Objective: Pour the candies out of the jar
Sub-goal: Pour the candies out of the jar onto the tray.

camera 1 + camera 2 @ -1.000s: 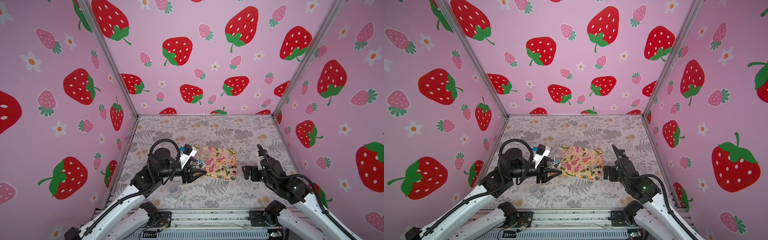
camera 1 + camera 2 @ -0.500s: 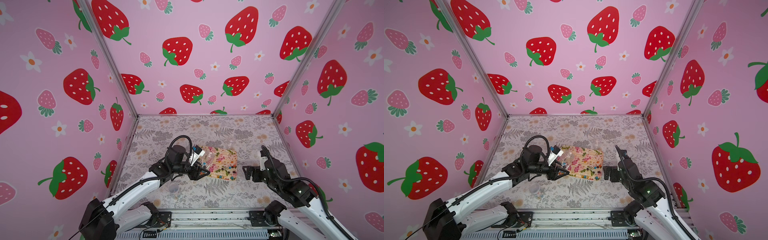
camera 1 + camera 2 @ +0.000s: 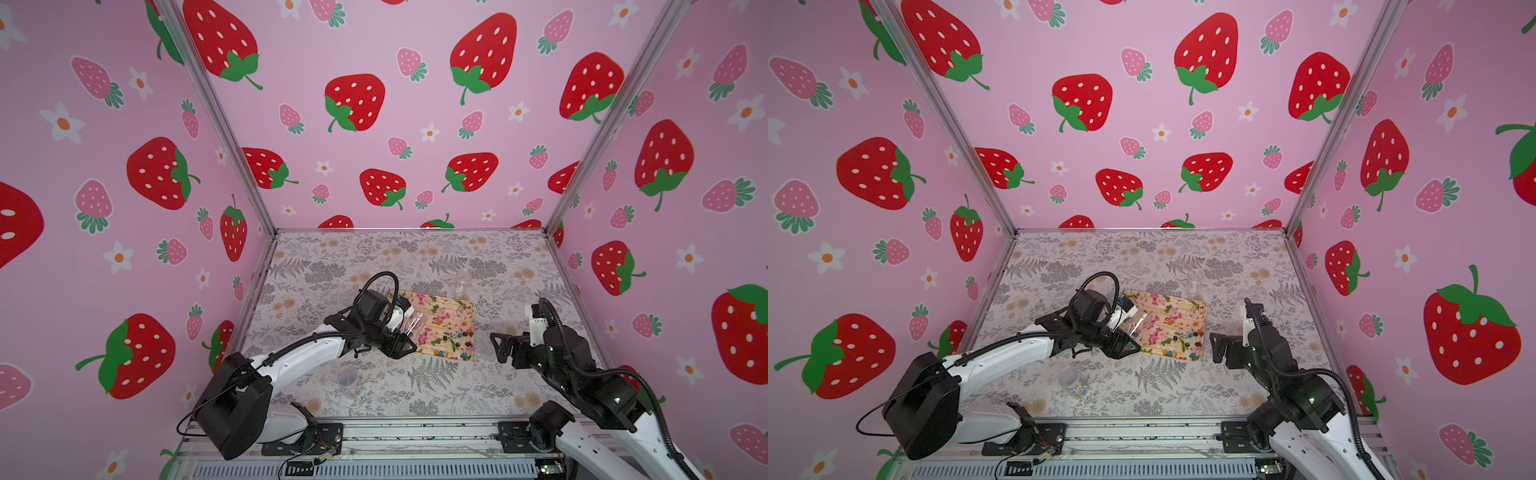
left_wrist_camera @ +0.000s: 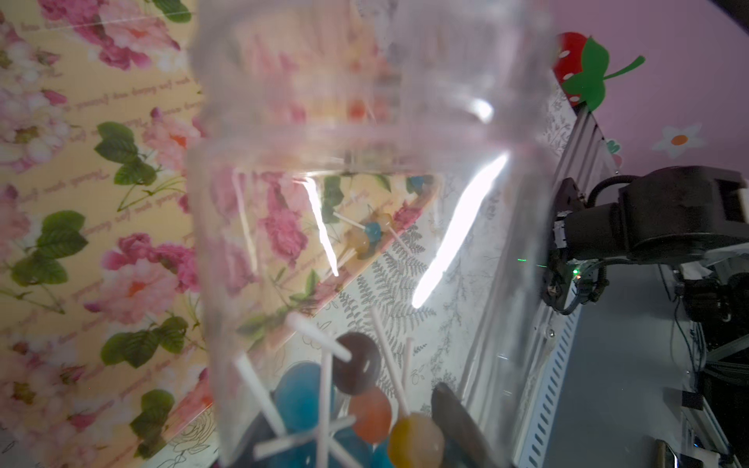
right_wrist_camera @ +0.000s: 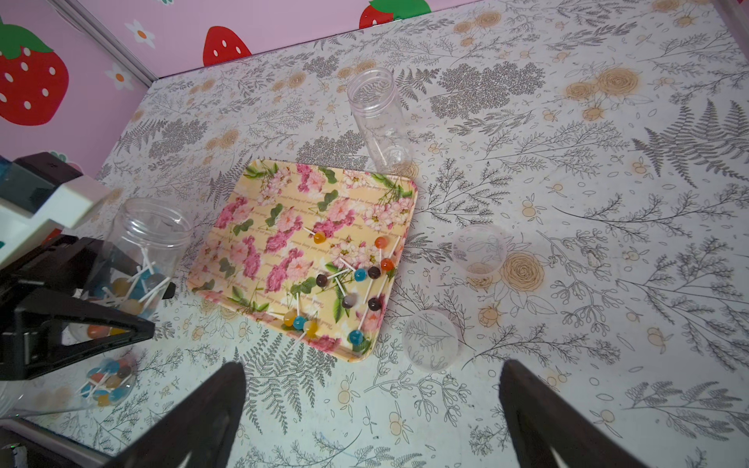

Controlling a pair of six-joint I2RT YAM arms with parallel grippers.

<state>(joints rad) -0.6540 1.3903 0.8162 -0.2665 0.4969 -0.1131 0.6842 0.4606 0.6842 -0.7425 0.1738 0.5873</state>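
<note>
Pink strawberry-print walls (image 3: 374,124) enclose a grey fern-patterned tabletop (image 3: 415,257). At the 9 o'clock edge of the yellow floral rectangular tray (image 3: 455,308), the left claw (image 3: 405,338) clenches the clear plastic jar (image 3: 412,323), whose mouth points toward 1 o'clock. Round-headed lollipop candies (image 4: 356,366) lie at its base between the fingers. At the tray's 3 o'clock, the right claw (image 5: 371,375) gapes empty.

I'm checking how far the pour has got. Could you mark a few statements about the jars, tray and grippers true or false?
1. The left gripper is shut on a clear jar with candies inside. True.
2. The floral tray holds no candies. False: spilled candies lie scattered on it.
3. The right gripper is shut on a lid. False: it is open and holds nothing.
4. A second jar stands upright and empty on the table beyond the tray. True.
</note>
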